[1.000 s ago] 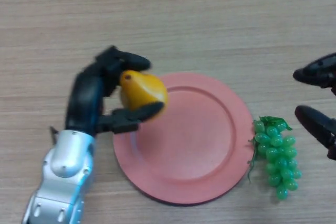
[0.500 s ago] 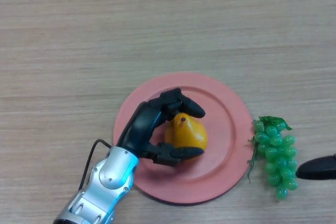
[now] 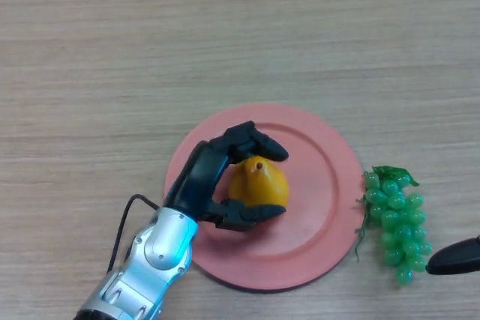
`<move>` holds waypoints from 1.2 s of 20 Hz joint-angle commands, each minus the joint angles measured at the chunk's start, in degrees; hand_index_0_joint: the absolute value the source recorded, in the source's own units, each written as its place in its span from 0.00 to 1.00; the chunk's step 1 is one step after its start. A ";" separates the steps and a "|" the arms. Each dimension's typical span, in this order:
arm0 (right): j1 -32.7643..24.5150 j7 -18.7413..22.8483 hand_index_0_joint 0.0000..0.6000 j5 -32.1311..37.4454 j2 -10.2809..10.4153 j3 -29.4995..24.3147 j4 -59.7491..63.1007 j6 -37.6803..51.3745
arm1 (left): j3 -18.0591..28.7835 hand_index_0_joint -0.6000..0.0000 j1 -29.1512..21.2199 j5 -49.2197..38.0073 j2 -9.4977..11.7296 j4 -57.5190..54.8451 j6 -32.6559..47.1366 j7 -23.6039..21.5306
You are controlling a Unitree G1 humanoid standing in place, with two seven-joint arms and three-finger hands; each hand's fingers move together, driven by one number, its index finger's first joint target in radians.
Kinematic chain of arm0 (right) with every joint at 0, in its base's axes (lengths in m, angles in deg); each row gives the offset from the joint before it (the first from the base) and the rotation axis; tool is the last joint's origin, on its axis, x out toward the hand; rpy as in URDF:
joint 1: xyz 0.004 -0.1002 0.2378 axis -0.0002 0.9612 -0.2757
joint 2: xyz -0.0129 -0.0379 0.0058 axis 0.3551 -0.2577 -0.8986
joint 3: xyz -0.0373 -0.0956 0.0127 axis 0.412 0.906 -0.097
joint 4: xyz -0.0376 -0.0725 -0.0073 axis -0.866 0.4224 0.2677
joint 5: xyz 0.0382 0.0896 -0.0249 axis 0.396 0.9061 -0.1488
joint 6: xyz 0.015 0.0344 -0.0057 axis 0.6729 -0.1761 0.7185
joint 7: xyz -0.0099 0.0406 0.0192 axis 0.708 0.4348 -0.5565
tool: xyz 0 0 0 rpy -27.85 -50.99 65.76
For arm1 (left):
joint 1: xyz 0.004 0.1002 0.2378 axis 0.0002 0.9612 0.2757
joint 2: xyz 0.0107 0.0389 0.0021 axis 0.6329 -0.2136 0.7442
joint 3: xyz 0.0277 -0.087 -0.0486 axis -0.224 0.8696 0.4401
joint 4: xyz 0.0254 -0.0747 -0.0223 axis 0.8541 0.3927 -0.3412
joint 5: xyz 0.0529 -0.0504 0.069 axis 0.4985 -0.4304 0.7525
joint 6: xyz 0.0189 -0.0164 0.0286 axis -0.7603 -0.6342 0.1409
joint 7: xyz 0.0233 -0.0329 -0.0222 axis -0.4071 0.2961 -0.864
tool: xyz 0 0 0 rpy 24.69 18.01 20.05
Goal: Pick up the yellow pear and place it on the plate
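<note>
The yellow pear (image 3: 261,183) sits upright on the pink plate (image 3: 322,185), near the plate's middle. My left hand (image 3: 206,177) is curled round the pear, fingers over its top and thumb under its front side, over the plate's left half. Whether the pear rests fully on the plate I cannot tell. Only a black fingertip of my right hand (image 3: 454,258) shows at the lower right edge, beside the grapes.
A bunch of green grapes (image 3: 396,220) lies on the wooden table just right of the plate. My left forearm (image 3: 146,260) comes in from the lower left.
My left hand has carried the pear from the plate's left rim to over the plate's middle and lowered it. My right hand has stayed at the right edge.
</note>
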 commanded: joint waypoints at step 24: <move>-8.08 1.75 0.00 -1.43 -3.58 8.66 7.20 10.39 | 41.36 1.00 16.61 -20.98 9.06 -58.94 -22.45 16.64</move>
